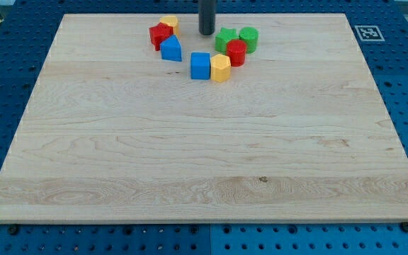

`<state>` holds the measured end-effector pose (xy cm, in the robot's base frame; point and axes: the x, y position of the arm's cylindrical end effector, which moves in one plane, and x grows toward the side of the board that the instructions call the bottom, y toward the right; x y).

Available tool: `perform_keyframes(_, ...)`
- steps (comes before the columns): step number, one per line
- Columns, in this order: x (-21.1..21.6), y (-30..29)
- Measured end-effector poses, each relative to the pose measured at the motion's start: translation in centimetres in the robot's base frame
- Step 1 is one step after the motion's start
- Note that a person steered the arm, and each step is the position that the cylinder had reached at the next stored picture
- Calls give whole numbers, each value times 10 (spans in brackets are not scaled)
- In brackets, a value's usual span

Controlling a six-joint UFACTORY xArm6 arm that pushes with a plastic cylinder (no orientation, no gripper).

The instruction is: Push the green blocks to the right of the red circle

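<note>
The red circle is a short red cylinder near the view's top, right of centre. A green star-shaped block touches it on its upper left. A green cylinder touches it on its upper right. My tip stands just left of the green star block, with a small gap between them. The rod rises out of the view's top.
A yellow block and a blue cube sit side by side below the red circle. A blue block, a red block and a yellow block cluster to the tip's left. The board's top edge is close behind.
</note>
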<state>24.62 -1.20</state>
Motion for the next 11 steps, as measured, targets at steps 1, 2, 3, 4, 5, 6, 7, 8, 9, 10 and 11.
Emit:
perform_keyframes(1, 18, -10)
perform_keyframes(2, 33, 19)
perform_keyframes(3, 33, 80)
perform_keyframes(4, 33, 121)
perform_keyframes(5, 33, 105)
perform_keyframes(6, 35, 61)
perform_keyframes(7, 54, 70)
perform_keyframes(8, 55, 113)
perform_keyframes(9, 77, 156)
perform_keyframes(10, 105, 168)
perform_keyframes(11, 105, 154)
